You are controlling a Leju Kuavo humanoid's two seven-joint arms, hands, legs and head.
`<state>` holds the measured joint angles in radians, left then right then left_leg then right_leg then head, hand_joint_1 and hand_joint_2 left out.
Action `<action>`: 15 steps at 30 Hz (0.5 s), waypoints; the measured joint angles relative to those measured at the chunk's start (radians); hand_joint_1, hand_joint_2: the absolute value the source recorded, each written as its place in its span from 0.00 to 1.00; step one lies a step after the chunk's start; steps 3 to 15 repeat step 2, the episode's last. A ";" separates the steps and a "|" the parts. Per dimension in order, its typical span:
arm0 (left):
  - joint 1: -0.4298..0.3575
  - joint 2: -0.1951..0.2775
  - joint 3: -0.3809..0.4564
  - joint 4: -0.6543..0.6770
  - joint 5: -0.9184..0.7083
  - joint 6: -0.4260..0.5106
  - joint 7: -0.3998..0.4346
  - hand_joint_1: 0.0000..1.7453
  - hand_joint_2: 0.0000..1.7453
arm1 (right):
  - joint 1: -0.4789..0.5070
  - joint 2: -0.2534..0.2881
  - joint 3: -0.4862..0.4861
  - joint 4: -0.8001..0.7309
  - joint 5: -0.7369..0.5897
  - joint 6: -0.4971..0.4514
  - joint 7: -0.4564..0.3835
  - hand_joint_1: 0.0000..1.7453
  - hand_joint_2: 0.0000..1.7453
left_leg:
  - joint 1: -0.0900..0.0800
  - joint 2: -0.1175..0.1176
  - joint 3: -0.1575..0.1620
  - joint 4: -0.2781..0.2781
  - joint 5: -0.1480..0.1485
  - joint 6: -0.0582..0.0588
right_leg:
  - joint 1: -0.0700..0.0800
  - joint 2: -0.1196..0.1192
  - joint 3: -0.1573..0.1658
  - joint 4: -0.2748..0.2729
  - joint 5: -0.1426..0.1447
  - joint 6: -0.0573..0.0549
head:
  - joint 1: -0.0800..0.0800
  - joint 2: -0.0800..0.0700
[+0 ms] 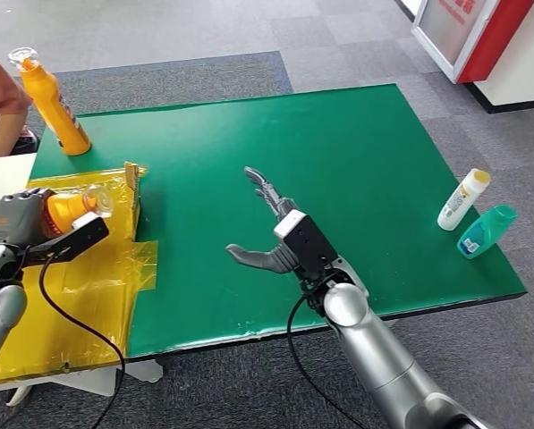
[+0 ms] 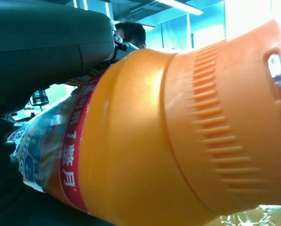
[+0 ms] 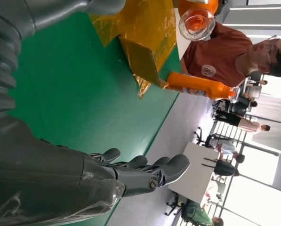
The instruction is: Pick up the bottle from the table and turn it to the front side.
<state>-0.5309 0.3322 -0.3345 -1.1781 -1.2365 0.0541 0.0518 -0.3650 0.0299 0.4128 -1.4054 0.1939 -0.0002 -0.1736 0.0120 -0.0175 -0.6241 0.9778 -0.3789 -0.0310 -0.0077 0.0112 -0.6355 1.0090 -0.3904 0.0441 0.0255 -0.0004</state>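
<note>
While the left hand [image 1: 17, 222] grips the orange bottle [image 1: 64, 208] over the yellow sheet [image 1: 89, 286] at the desk's [image 1: 359, 161] left side, the bottle lies sideways, its clear cap pointing right. The right hand [image 1: 267, 232] hangs open above the green middle.

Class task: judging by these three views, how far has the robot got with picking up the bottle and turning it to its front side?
Done: the left robot hand grips the orange bottle over the yellow sheet. In hand: the bottle lies sideways, its label partly visible. Left: whether it faces front cannot be told. The right robot hand hovers open above the green table.
</note>
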 joint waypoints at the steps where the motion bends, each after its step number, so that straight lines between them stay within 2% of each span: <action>1: -0.003 0.000 0.000 0.002 0.001 0.000 -0.001 1.00 1.00 | -0.001 0.000 0.000 0.000 0.000 0.000 0.000 0.00 1.00 | 0.000 0.000 0.000 0.000 0.000 0.000 | 0.000 0.000 0.000 0.000 0.000 0.000 | 0.000 0.000; 15: -0.004 0.000 0.000 0.004 0.001 -0.001 -0.001 1.00 1.00 | -0.001 0.001 0.000 0.000 0.000 0.000 0.000 0.00 1.00 | 0.000 0.000 0.000 0.000 0.000 0.000 | 0.000 0.000 0.000 0.000 0.000 0.000 | 0.000 0.000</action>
